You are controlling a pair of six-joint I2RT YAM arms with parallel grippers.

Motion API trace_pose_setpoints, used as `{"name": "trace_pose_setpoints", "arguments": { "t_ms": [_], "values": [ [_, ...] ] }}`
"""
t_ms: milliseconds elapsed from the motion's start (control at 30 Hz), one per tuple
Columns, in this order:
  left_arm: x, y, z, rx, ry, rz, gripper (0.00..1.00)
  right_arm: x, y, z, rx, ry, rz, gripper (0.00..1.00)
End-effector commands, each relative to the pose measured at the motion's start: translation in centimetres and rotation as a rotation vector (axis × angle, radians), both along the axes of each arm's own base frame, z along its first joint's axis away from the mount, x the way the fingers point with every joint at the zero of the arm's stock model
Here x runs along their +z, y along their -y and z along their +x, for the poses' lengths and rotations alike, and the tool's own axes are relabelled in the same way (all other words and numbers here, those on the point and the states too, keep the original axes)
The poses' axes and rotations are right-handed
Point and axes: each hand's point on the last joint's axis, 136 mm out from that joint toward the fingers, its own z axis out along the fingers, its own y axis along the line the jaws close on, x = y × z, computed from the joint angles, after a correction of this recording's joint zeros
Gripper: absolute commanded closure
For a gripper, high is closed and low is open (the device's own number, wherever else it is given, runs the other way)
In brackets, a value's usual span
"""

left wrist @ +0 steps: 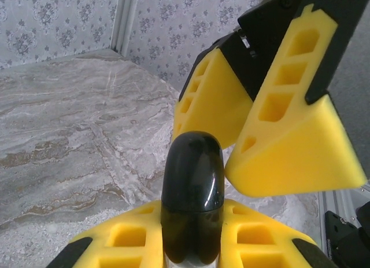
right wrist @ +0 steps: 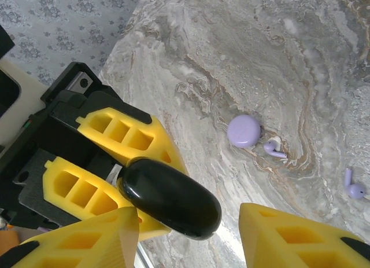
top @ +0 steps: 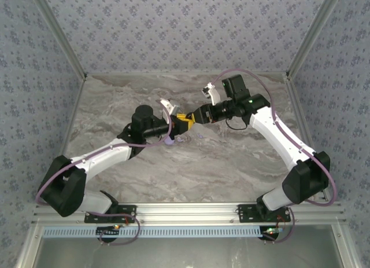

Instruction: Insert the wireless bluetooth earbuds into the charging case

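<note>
My left gripper (left wrist: 191, 236) is shut on a glossy black rounded object (left wrist: 192, 187), which sticks out past its yellow fingers. My right gripper (right wrist: 188, 221) is open, and its yellow fingers (left wrist: 289, 146) stand on either side of the black object's (right wrist: 170, 198) free end, with a gap on one side. Both grippers meet above the middle of the table (top: 186, 122). Below them on the marble lies the round lavender charging case (right wrist: 243, 131). One lavender earbud (right wrist: 274, 149) lies right beside it and another earbud (right wrist: 354, 188) further off.
The marble table (top: 231, 164) is bounded by patterned walls with metal corner posts (top: 306, 42). The left arm (top: 104, 158) and the right arm (top: 283, 140) reach in from the near rail.
</note>
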Motion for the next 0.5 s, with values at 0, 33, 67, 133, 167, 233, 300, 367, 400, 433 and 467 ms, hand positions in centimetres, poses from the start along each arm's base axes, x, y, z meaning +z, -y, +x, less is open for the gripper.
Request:
{"name": "trace_pose_setpoints", "arguments": {
  "t_ms": [0, 33, 67, 133, 167, 233, 300, 367, 400, 433, 467],
  "values": [
    [1.4, -0.7, 2.5, 0.08, -0.064, -0.016, 0.84, 0.8, 1.4, 0.7, -0.069, 0.059, -0.04, 0.48],
    [1.2, -0.9, 3.1, 0.096, -0.102, -0.015, 0.84, 0.7, 1.9, 1.1, -0.097, 0.069, -0.056, 0.48],
    [0.7, -1.1, 3.9, 0.116, -0.149, -0.01, 0.83, 0.7, 2.5, 1.4, -0.128, 0.08, -0.074, 0.48],
    [-0.2, -1.2, 5.0, 0.142, -0.21, 0.014, 0.83, 0.4, 3.7, 2.1, -0.188, 0.095, -0.11, 0.48],
    [-0.7, -1.2, 5.5, 0.161, -0.235, 0.026, 0.83, 0.3, 4.3, 2.3, -0.213, 0.097, -0.127, 0.47],
    [-1.7, -1.4, 6.8, 0.205, -0.285, 0.05, 0.83, 0.0, 5.1, 2.6, -0.251, 0.102, -0.149, 0.48],
    [-3.4, -2.0, 8.5, 0.272, -0.382, 0.081, 0.83, -0.3, 5.9, 2.7, -0.282, 0.101, -0.165, 0.48],
    [-5.1, -2.6, 10.0, 0.313, -0.499, 0.119, 0.83, -0.6, 6.4, 2.8, -0.299, 0.097, -0.177, 0.48],
    [-5.8, -2.7, 10.6, 0.318, -0.551, 0.136, 0.83, -0.8, 6.6, 2.8, -0.307, 0.093, -0.184, 0.48],
    [-6.9, -2.7, 11.2, 0.318, -0.614, 0.15, 0.83, -1.0, 6.7, 2.7, -0.308, 0.088, -0.186, 0.48],
    [-7.4, -2.6, 11.7, 0.316, -0.641, 0.151, 0.83, -1.2, 6.8, 2.6, -0.308, 0.085, -0.19, 0.48]
  ]
}}
